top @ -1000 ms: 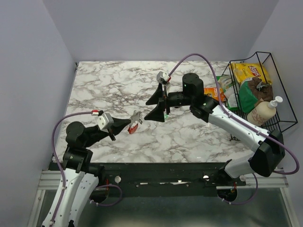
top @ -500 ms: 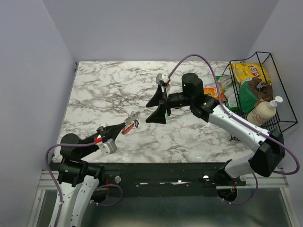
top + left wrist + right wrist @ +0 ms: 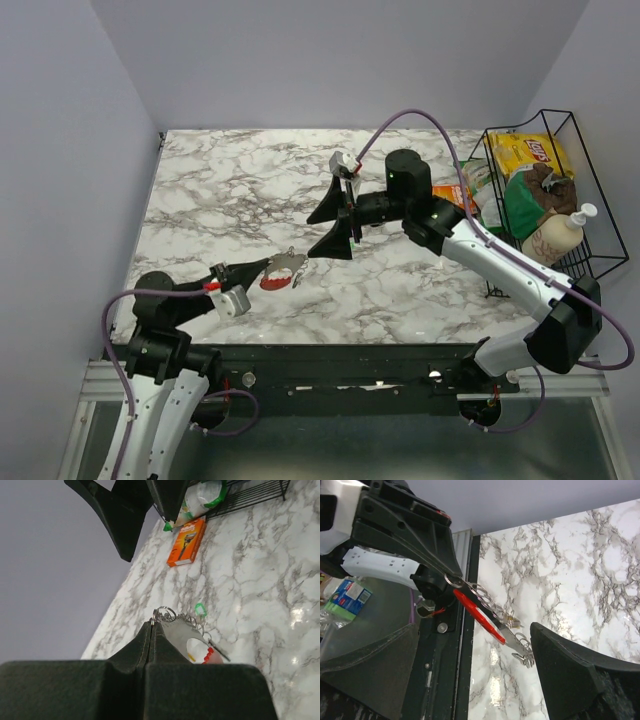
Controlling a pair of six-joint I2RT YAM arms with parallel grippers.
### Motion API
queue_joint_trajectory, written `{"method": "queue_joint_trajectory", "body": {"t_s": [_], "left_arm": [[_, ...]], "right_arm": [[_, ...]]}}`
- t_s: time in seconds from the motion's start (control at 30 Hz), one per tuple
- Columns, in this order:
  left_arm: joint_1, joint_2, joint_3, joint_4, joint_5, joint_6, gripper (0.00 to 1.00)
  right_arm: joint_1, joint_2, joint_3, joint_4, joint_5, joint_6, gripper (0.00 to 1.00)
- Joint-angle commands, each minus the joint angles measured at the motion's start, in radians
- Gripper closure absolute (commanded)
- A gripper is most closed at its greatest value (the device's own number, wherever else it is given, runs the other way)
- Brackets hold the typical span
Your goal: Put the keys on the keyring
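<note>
Clamped fully shut, my left gripper (image 3: 266, 266) pinches the keyring (image 3: 166, 613) at its very fingertips, and the thin metal loop pokes out just past them. A short chain of small rings (image 3: 490, 605) runs from that loop and edges a flat grey plate. The plate hangs above the near part of the marble table (image 3: 220, 190), between my two claws. My right gripper (image 3: 322, 230) stands spread as wide as it goes and holds nothing. Its black fingers point at the plate, and the plate's far end sits just beside one finger; I cannot tell whether they touch. From above, the plate shows flat and grey, with a red edge and small rings. My right wrist view shows the plate nearly edge-on, with its red part (image 3: 477, 614) and small rings. My left wrist view shows a green thing apart on the table and the plate's red bumpy edge. That gives one grey plate with a red part and small rings, and I cannot tell the full number of keys. The linking rings are too fine to count. Farther out, one orange packet (image 3: 187, 541) lies flat beside one wire basket (image 3: 590, 200). The basket holds one yellow chip bag (image 3: 525, 152) and one pump bottle (image 3: 555, 235).
</note>
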Motion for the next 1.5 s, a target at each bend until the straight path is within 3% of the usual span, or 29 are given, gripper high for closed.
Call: {"method": "queue_joint_trajectory", "body": {"t_s": [0.0,0.2,0.33,0.47,0.63,0.9,1.17,1.47], "left_arm": [[-0.004,0.114,0.044,0.152,0.099,-0.281,1.0],[-0.004,0.183,0.0,0.436,0.118,-0.557,1.0],[-0.004,0.189,-0.074,0.638,0.1,-0.776,1.0],[-0.004,0.195,-0.118,0.795,0.081,-0.876,1.0],[-0.004,0.189,-0.125,0.771,0.069,-0.861,1.0],[-0.004,0.151,-0.114,0.625,0.063,-0.769,1.0],[-0.004,0.117,-0.111,0.527,0.044,-0.688,1.0],[-0.004,0.122,-0.114,0.508,0.044,-0.666,1.0]], "right_arm": [[0.006,0.019,0.055,-0.013,-0.052,-0.003,0.01],[0.01,0.062,0.13,-0.012,-0.118,0.026,0.15],[0.01,0.066,0.144,-0.01,-0.126,0.039,0.33],[0.012,0.056,0.132,-0.009,-0.116,0.043,0.41],[0.012,0.042,0.084,-0.027,0.026,0.052,0.58],[0.01,0.011,0.028,-0.102,0.353,0.21,0.55],[0.018,0.092,0.127,-0.239,0.339,0.373,0.54],[0.062,0.191,0.27,-0.512,0.416,0.376,0.52]]}}
